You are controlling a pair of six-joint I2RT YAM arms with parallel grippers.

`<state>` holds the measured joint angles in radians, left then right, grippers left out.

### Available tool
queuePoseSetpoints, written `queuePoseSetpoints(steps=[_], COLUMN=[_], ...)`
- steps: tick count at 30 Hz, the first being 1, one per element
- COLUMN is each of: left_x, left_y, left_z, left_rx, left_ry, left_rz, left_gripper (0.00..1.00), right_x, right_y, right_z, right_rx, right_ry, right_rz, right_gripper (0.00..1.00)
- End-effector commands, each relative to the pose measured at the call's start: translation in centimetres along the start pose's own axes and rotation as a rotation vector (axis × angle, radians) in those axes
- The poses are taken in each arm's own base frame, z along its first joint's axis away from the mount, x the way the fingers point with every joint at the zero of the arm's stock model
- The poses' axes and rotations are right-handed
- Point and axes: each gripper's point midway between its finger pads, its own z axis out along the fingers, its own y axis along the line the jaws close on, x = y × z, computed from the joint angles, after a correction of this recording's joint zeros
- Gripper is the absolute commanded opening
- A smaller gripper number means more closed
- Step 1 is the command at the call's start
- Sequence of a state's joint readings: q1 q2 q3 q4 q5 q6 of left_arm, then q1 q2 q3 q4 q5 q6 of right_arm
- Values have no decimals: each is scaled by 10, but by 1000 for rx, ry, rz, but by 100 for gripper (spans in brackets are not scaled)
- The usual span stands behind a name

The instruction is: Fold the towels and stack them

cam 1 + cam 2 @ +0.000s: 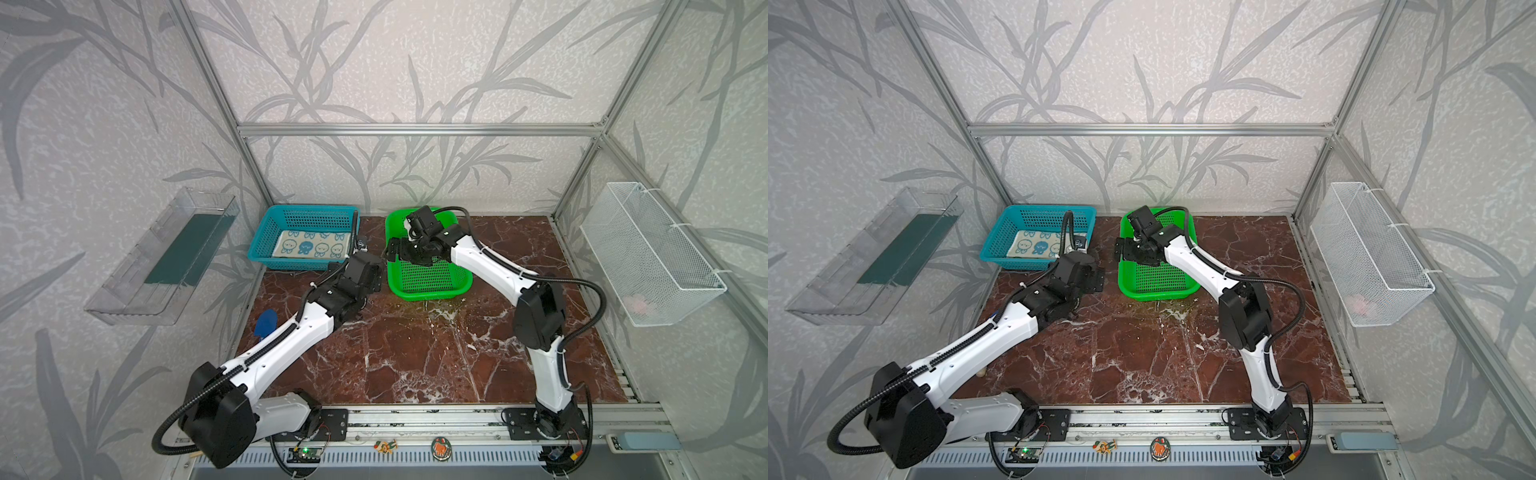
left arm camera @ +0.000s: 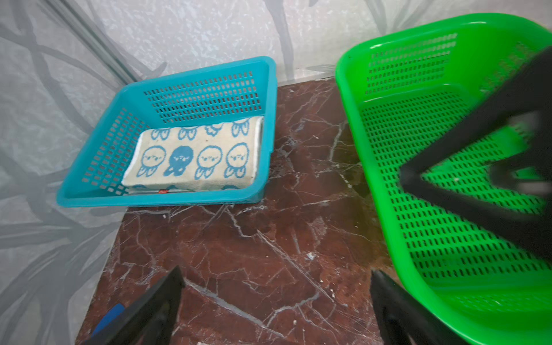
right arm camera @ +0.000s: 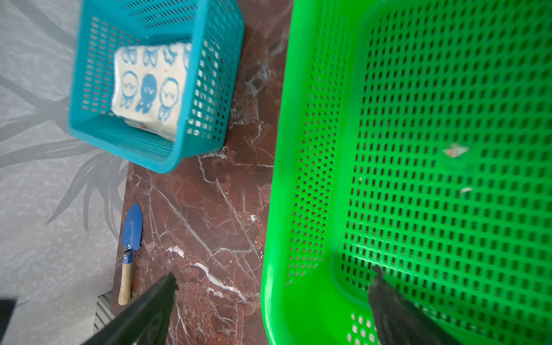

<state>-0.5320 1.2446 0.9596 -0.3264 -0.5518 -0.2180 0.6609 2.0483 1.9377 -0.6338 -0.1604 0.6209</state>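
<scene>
A folded cream towel with blue bunnies (image 1: 311, 246) (image 1: 1037, 246) (image 2: 194, 158) (image 3: 148, 89) lies flat in the blue basket (image 1: 259, 245) (image 1: 992, 246) (image 2: 167, 200) (image 3: 134, 155). It tops a small stack, and an edge of another cloth peeks out below it. My left gripper (image 1: 376, 280) (image 1: 1098, 280) (image 2: 276, 273) hangs open over the bare marble between the two baskets, holding nothing. My right gripper (image 1: 392, 249) (image 1: 1121, 249) (image 3: 273, 274) is open and empty. It straddles the left rim of the green basket (image 1: 428, 291) (image 1: 1154, 294) (image 2: 358, 119) (image 3: 277, 209).
The green basket holds only a few small scraps. A blue trowel (image 1: 266, 324) (image 3: 131, 227) lies at the table's left edge. A clear bin (image 1: 162, 257) hangs on the left wall and a white wire basket (image 1: 652, 253) on the right. Marble table (image 1: 415, 353) spreads in front.
</scene>
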Motion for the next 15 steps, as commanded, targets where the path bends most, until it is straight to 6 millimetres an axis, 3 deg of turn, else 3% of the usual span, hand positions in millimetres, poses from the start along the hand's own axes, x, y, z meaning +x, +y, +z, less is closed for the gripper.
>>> queuePoseSetpoints(steps=[1, 5, 9, 12, 15], left_x=[-6, 3, 14, 24, 47], left_y=[35, 61, 88, 106, 128], left_z=[1, 7, 15, 19, 25], left_rx=[-113, -238, -386, -449, -493], left_ry=[-38, -74, -92, -102, -103], left_rz=[-67, -69, -52, -80, -159], left_gripper=[99, 99, 99, 99, 99], right_x=[-29, -37, -25, -11, 1], right_y=[-34, -110, -198, -251, -279], right_z=[-72, -125, -164, -189, -202], right_rx=[123, 304, 521, 710, 872], right_ry=[-132, -253, -293, -324, -370], right_rz=[-101, -96, -38, -38, -118], right_gripper=[99, 99, 99, 99, 99])
